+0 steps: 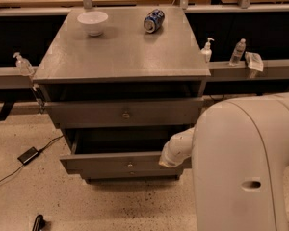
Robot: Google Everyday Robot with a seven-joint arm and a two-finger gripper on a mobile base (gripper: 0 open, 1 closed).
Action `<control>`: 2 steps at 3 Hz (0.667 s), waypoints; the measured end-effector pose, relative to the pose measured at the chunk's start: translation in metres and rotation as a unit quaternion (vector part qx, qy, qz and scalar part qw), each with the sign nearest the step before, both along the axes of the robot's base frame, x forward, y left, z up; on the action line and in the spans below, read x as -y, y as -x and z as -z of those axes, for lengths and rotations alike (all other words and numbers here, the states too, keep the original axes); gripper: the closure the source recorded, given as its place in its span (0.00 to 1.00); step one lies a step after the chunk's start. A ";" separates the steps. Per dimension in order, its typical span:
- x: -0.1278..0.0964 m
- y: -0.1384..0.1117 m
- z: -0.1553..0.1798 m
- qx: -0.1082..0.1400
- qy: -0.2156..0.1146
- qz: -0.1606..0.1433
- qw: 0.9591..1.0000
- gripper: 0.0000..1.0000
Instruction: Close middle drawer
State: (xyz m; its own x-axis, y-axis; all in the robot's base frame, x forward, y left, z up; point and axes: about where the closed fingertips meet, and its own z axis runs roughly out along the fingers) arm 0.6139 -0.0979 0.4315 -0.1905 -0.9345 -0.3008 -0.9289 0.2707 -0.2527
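Observation:
The middle drawer (101, 162) is a grey drawer with a long low front and a small round knob (130, 164). It stands pulled out from the grey cabinet (120, 52), below the taller top drawer (86, 113), and its dark inside shows. My white arm reaches in from the right, and my gripper (164, 162) is at the right part of the middle drawer's front panel. The bulky arm housing hides the drawer's right end.
A white bowl (92, 22) and a blue can (153, 20) lying on its side are on the cabinet top. Small bottles (207, 49) (237, 52) stand on a ledge to the right, and one more (21, 64) to the left. A black power adapter (28, 155) with a cable lies on the floor.

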 end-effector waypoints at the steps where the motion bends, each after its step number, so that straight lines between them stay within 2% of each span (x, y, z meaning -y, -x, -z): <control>1: -0.012 0.001 0.001 0.004 -0.021 -0.018 1.000 1.00; 2: -0.030 0.006 -0.004 0.010 -0.048 -0.049 0.998 1.00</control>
